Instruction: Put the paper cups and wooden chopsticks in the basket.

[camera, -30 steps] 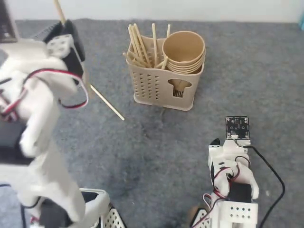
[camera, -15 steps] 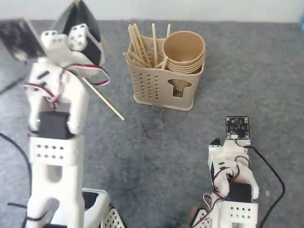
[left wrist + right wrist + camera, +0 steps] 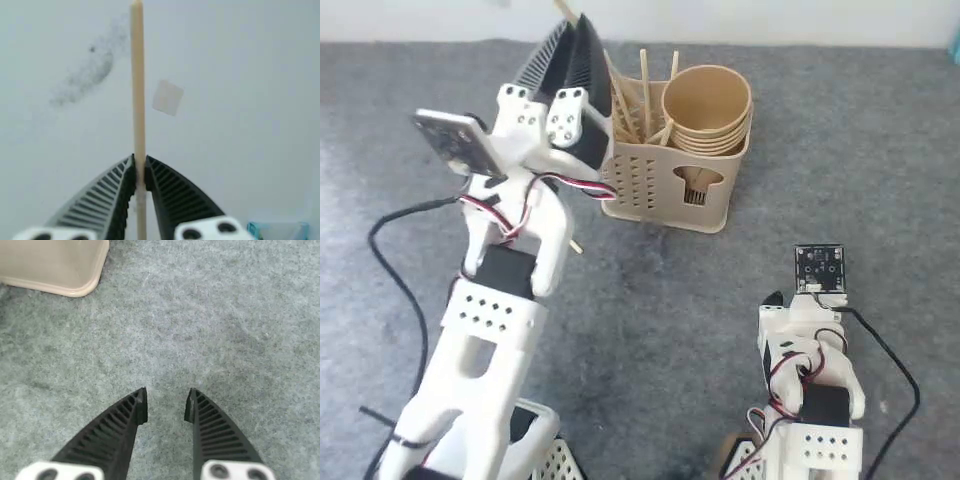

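Fingertips of the left gripper [image 3: 140,167] are pressing together on a wooden chopstick [image 3: 138,90], which is sticking straight out past them. In the left wrist view it is pointing at a pale wall [image 3: 240,75] carrying a grey smudge and a small square patch. From the high view this gripper [image 3: 572,28] is hanging raised at the far left corner of the basket [image 3: 665,185], with the stick's tip [image 3: 564,9] poking out beyond the black fingers. The white left arm [image 3: 505,290] is stretching across the grey carpet [image 3: 670,300] toward it.

The right gripper [image 3: 166,406] is hovering low over the carpet, its two ribbed fingers standing apart with nothing between them, and a corner of the basket [image 3: 60,270] is showing ahead of it. The right arm [image 3: 808,350] is sitting folded near the table's near edge, well apart from the basket.

The basket is standing upright, holding a stack of paper cups [image 3: 708,100] on its right side and a bundle of chopsticks [image 3: 620,95] leaning on its left. One loose chopstick [image 3: 576,245] is lying on the carpet, peeking out beside the left arm.
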Robot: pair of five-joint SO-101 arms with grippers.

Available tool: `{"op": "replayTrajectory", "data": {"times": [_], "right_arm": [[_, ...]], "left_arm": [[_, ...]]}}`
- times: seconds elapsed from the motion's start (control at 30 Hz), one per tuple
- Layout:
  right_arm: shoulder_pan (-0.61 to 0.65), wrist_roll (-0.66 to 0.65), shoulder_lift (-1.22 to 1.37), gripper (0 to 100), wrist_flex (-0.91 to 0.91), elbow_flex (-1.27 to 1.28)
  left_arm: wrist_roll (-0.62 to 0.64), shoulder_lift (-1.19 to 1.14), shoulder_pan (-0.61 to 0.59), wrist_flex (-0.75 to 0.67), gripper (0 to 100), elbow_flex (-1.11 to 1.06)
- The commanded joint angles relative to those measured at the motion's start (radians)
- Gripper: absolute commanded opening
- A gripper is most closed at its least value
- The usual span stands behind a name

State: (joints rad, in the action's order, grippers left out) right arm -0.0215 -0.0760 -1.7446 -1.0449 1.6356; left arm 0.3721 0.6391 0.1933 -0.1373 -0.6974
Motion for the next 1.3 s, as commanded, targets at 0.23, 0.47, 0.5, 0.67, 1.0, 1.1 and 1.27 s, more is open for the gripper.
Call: {"op": "replayTrajectory", "data": {"times": [0.23,0.47,0.5,0.67,1.0,1.1,1.27], "right_arm": [[-0.01,-0.018,0.004,13.6,0.018,-0.005],[-0.01,-0.018,0.004,13.6,0.019,-0.005],[-0.01,-0.018,0.004,13.6,0.019,-0.005],[-0.01,-0.018,0.004,13.6,0.019,-0.005],[-0.01,-0.018,0.004,13.6,0.021,-0.005],[-0.01,-0.018,0.004,13.6,0.021,-0.005],[-0.01,-0.018,0.004,13.6,0.019,-0.005]], "left_arm": [[-0.204,-0.196,-0.003,-0.141,1,0.005],[-0.253,-0.198,-0.009,-0.1,23,-0.008],[-0.253,-0.198,-0.009,-0.077,27,-0.007],[-0.255,-0.19,-0.028,-0.008,33,-0.005],[-0.189,0.158,-0.265,0.445,33,0.09],[-0.075,0.198,-0.39,0.675,33,0.194],[0.017,0.112,-0.497,0.87,33,0.32]]}}
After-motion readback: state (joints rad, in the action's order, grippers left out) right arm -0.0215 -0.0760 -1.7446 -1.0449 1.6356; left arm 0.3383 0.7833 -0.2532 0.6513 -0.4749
